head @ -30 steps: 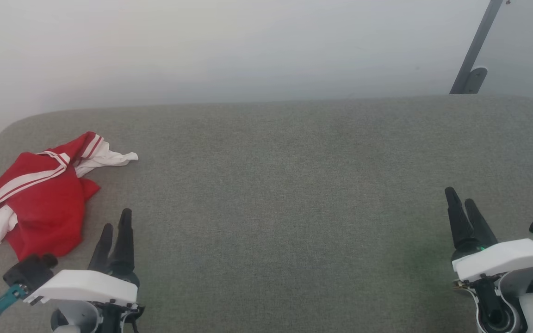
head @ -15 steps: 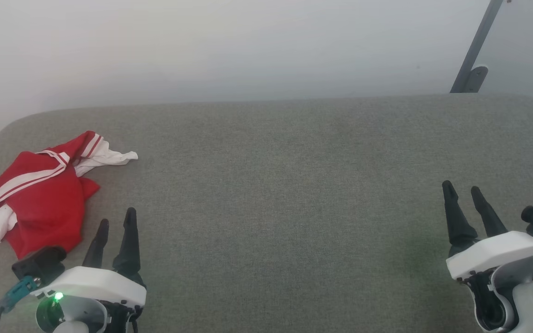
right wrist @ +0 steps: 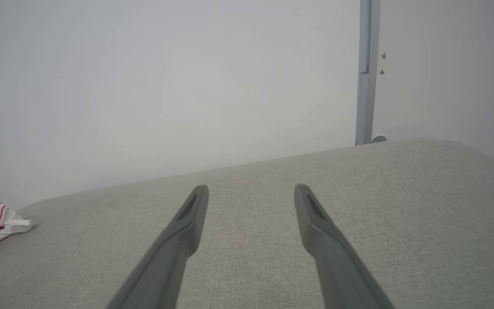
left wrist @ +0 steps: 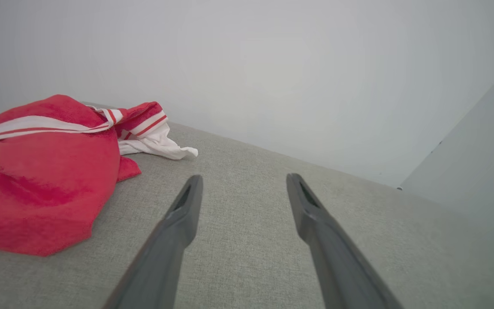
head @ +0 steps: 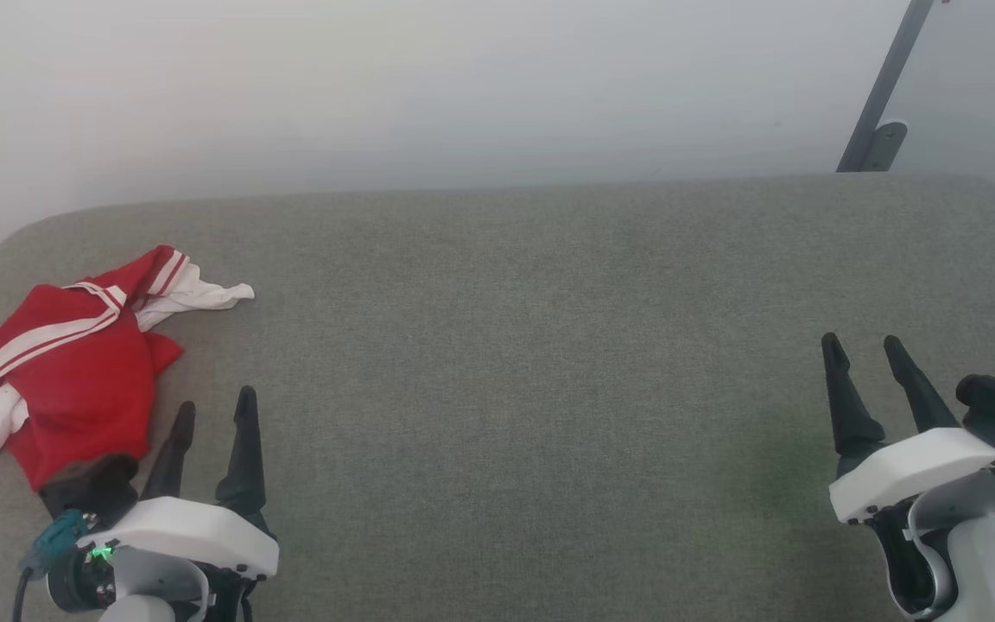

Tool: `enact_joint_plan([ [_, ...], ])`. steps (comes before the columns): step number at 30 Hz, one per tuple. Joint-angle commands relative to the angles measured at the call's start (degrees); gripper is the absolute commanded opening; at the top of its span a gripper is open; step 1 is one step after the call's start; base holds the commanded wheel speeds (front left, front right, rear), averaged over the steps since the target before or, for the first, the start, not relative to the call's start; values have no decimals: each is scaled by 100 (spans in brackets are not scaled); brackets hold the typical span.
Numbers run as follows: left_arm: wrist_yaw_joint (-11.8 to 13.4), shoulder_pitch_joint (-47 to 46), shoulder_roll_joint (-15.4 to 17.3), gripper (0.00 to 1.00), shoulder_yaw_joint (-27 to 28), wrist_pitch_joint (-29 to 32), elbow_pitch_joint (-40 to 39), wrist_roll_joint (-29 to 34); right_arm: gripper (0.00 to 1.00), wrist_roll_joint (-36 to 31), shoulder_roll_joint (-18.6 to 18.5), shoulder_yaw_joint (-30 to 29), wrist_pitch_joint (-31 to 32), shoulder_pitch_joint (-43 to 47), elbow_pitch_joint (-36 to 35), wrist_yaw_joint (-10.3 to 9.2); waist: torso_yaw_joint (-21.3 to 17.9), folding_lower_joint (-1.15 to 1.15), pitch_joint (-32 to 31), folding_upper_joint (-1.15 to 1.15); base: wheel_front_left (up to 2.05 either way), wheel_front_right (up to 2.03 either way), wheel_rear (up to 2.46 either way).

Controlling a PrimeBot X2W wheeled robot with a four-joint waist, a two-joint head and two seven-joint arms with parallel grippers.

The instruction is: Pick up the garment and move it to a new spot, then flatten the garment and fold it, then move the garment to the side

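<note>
Two grippers stand spread and empty: our left gripper (head: 215, 400) just beside the garment (head: 74, 380), which lies crumpled at the left end of the grey padded surface (head: 506, 363), and our right gripper (head: 860, 340) well apart. We judge it best to swing left and pinch a raised fold, not flat cloth.

- Grey woven-fabric surface (head: 515, 345) — broad, with rounded far corners.
- Plain white wall (head: 428, 86) rises just behind it, softly and evenly lit.
- Slim grey post (head: 886, 78) stands at the far right — small bracket (head: 884, 145) at its foot.
</note>
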Motion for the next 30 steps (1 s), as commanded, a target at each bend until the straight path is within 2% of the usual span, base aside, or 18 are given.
enact_joint_plan([
  [1,31,-95,35,100,-12,-75,-51,181,100,-203,-55,21,-70,-137,-17,2,-3,0,-4,0,0,0,0],
  [14,21,-67,43,100,36,-249,6,793,100,-784,-20,-66,-233,-173,22,3,-15,0,-10,0,0,0,0],
  [30,-134,-67,-46,100,255,-448,109,1538,100,-1450,-68,-161,-443,-184,60,3,7,0,16,0,0,0,0],
])
